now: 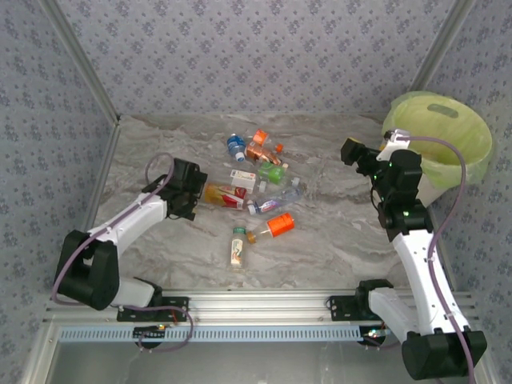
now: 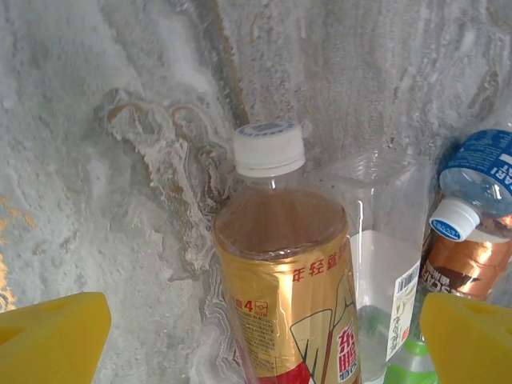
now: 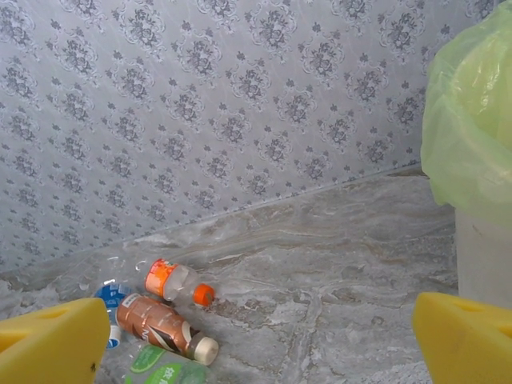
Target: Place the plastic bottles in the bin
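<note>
The left pincer (image 1: 192,194) is hanging over the tea bottle (image 2: 284,272) with its jaws spread wide and holding nothing. The bottle is lying flat on the table (image 1: 336,232) at the 9 o'clock edge of the scattered bottles (image 1: 260,172), and in the top view its long axis is running from 9 to 3 o'clock, with the cap end tucked under the pincer at 9.

In the left wrist view the same bottle is running from 12 to 6, white cap at 12. The yellow fingers (image 2: 52,336) are standing at about 8 and 4, one on each side of the labelled body. So the jaws are lying across the bottle's narrow width, which is the way a squeeze wants them. How far above the table they are sitting I cannot tell.

A clear bottle (image 2: 384,240) is lying just beside the tea bottle on its 3 o'clock side in that view, apparently touching it, and the finger on that side is looking likely to catch it.

The right pincer (image 1: 354,152) is hovering well apart from the heap, at its 3 o'clock, also spread and empty (it is the arm nearer the bin). The bin (image 1: 480,160) is standing at the table's far right corner, about 2 o'clock from the heap. The left arm is by far the nearer to this bottle.
</note>
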Controlling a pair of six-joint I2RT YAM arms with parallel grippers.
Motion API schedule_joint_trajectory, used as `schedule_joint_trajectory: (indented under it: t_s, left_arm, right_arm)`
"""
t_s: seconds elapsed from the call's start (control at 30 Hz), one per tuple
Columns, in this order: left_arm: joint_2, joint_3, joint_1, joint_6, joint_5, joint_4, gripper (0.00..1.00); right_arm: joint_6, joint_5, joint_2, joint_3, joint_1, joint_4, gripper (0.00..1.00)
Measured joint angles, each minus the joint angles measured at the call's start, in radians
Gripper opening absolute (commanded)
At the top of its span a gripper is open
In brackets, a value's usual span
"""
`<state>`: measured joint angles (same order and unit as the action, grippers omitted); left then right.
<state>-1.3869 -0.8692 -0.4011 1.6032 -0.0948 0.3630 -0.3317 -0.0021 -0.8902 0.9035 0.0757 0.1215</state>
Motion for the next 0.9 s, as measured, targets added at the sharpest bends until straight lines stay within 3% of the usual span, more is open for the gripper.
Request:
schedule_joint_trajectory:
  t_s: [0.3,0.73,0.9]
  left_arm:
    - [-0.105,-0.044,-0.007,0.137,0.005,-0.025,0.94]
    - [-0.236,-0.103,-0.014,0.178,0.054,-0.079,0.86]
    - [-0.298,-0.11,-0.014,0.184,0.074,-0.085,0.77]
  right_arm:
    - [0.014,0.07,-0.014,-0.003,0.072,0.001,0.98]
    - [0.064,0.146,-0.017,-0.002,0.097,0.032,0.98]
    - [0.071,0.153,-0.017,0.005,0.098,0.041,0.98]
